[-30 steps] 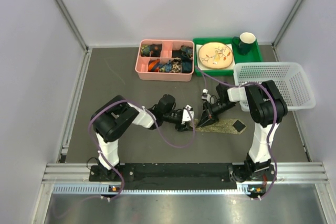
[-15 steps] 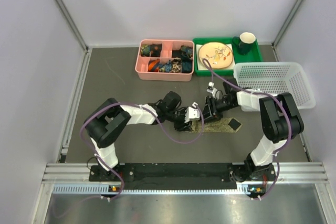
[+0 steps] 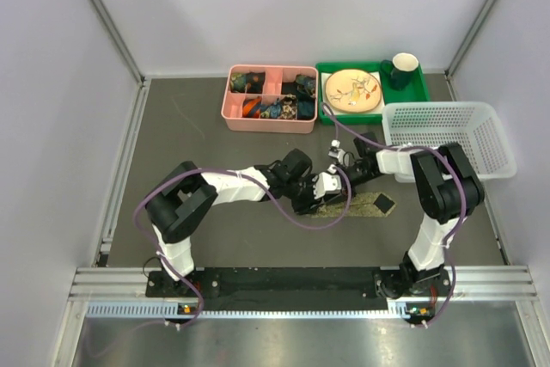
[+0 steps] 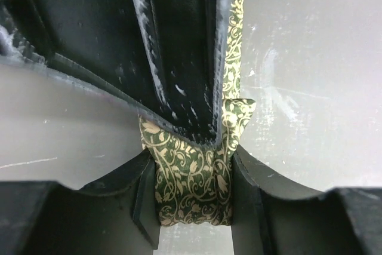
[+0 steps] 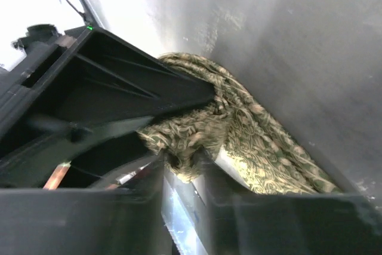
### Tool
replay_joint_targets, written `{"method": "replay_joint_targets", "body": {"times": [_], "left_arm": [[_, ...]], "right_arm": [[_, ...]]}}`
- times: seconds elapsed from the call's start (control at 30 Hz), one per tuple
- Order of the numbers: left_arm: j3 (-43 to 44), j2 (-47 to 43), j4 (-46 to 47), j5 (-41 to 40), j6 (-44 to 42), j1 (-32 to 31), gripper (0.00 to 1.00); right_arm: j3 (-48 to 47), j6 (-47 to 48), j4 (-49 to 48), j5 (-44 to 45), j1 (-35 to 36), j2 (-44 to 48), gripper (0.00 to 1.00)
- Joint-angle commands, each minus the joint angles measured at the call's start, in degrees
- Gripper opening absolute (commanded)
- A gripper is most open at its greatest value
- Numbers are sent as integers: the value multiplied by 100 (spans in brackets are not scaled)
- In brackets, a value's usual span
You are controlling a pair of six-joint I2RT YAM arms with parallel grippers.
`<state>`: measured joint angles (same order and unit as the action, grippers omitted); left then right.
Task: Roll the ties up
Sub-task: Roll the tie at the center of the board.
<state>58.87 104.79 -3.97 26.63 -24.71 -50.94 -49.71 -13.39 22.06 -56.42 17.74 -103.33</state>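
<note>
The tie lies flat on the dark table right of centre, olive-tan with a leafy pattern, its dark end at the right. Its left end is bunched into a small roll. My left gripper reaches in from the left, and in the left wrist view it is shut on the roll, with a finger pressed against each side. My right gripper meets it from the right. In the blurred right wrist view that gripper pinches a fold of the tie, and the rest of the tie trails off to the lower right.
A pink compartment box with small items stands at the back centre. Beside it is a green tray with a plate and a dark mug. A white mesh basket sits at the right, close to the right arm.
My left gripper has turned at the tie's end. The right gripper has swung in towards it, opened, and closed again on the fabric. The tie's left end is now bunched between them.
</note>
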Motion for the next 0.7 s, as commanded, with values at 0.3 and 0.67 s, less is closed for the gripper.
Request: {"method": "replay_joint_targets", "body": {"times": [0.3,0.67], "left_arm": [[-709,-247,699,614,-306,321,67],[-1475,-338,3549,1880,-34,646,75]], "right_arm": [[-21,337,113,588,-244,-486,0],[-126,363,359,1132,-447,-803,0]]}}
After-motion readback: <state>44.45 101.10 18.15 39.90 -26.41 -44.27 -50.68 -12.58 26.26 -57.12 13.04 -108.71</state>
